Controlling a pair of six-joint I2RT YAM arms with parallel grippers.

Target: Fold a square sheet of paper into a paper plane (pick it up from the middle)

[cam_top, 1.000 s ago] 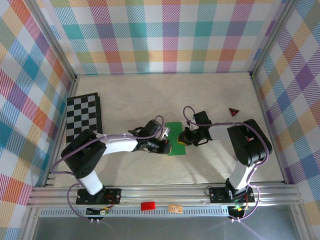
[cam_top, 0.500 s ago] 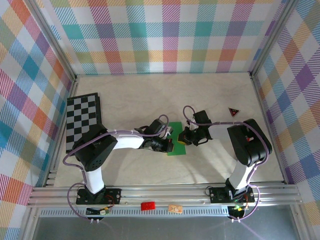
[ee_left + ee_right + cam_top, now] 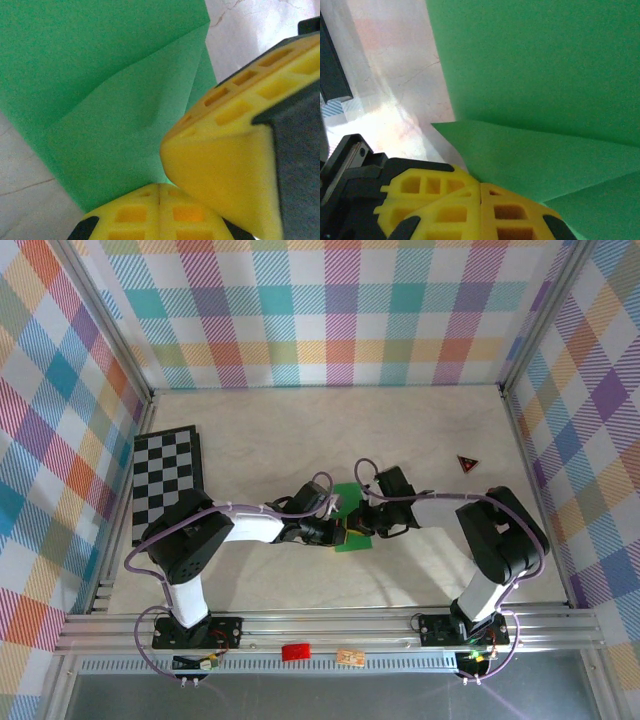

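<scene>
The bright green square sheet of paper lies on the table between the two arms, partly folded, with slanting flaps laid over it. A finished paper plane is out of view. My left gripper is shut, its yellow tips down at the sheet's near edge. Coming in from the right, my right gripper is also shut, tips at a folded flap. The two grippers meet over the sheet; in the left wrist view a yellow right fingertip sits right beside mine. Nothing shows between either pair of jaws.
A black-and-white chessboard lies at the left wall. A small red-and-black triangle sits at the right. A red block rests on the front rail. Plaid walls close in three sides.
My left gripper has slid right onto the sheet and my right gripper has come left and nearer, so the two now meet over the paper. Both stayed shut.
</scene>
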